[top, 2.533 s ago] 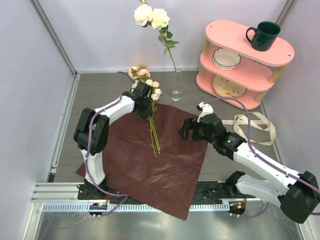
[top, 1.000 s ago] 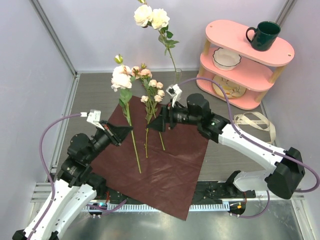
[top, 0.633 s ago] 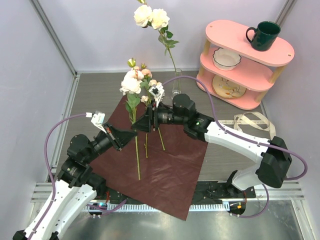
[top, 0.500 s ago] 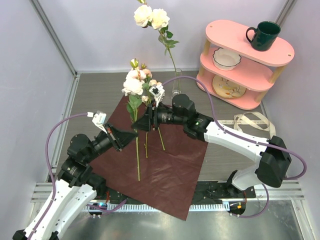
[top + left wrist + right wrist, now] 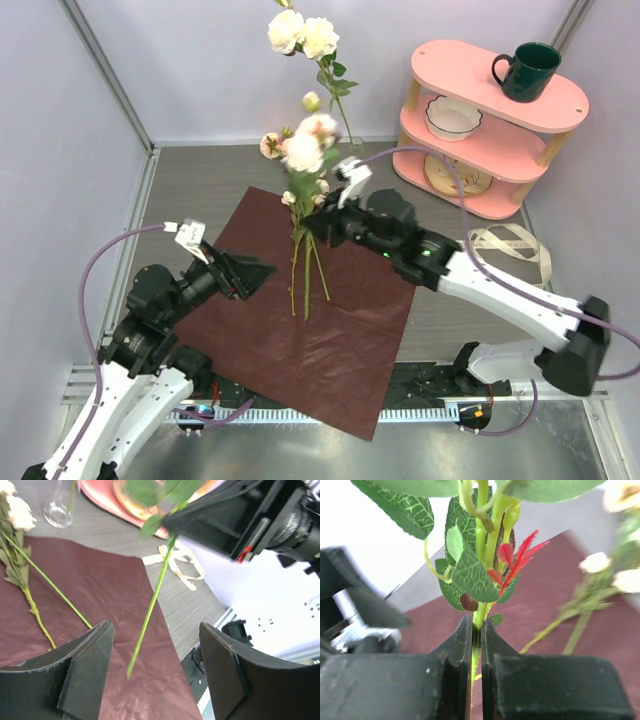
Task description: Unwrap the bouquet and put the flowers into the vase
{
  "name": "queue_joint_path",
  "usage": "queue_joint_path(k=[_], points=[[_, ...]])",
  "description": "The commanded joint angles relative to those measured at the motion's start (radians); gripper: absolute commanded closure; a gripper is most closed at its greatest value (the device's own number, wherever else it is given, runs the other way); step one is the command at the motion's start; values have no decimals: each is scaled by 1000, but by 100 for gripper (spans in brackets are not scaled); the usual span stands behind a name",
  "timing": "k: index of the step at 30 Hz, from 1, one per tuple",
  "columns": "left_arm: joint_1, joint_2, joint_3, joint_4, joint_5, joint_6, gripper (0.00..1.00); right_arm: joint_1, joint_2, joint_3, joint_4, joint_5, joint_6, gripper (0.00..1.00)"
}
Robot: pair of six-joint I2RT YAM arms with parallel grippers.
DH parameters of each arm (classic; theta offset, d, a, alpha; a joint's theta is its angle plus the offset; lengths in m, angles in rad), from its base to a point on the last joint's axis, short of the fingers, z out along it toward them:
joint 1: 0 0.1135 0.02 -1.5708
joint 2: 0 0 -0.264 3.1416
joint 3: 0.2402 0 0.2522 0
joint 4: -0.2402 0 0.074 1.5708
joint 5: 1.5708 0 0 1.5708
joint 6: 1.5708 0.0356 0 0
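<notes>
right gripper (image 5: 476, 630) pinches a rose stem (image 5: 490, 550); left gripper (image 5: 152, 640) spread, seemingly clear of it, above the wrapping paper (image 5: 90, 590).

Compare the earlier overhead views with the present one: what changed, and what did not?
The rose stem passed from the left gripper, now open and drawn back, to the right gripper, shut on it, which carried it right toward the vase. The wrapping paper, the stems lying on it and the vase stayed put.
</notes>
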Motion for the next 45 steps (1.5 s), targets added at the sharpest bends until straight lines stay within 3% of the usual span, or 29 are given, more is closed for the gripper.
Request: queue_joint_path(k=[1,3,7,12,17,22,29,45], points=[[-1,-60,70,-77,-108,54,26,-7,-259,58,-19,612,-276,99],[-1,-62,77,-91,-127,54,25,-19,-303,49,57,810,-334,99],[-1,-44,75,-88,-122,36,25,-85,-337,35,229,943,-487,99],[-1,-13,72,-79,-113,5,25,-277,-303,18,476,830,-462,99],[-1,21,75,-82,-59,-33,24,-360,-176,53,708,612,-511,99],[-1,-7,58,-99,-47,-53,22,-431,23,279,592,420,-502,99],[-1,-43,55,-133,-62,-53,20,-495,165,340,610,336,-477,99],[-1,-11,49,-116,-52,-43,20,-512,266,365,590,266,-407,99]])
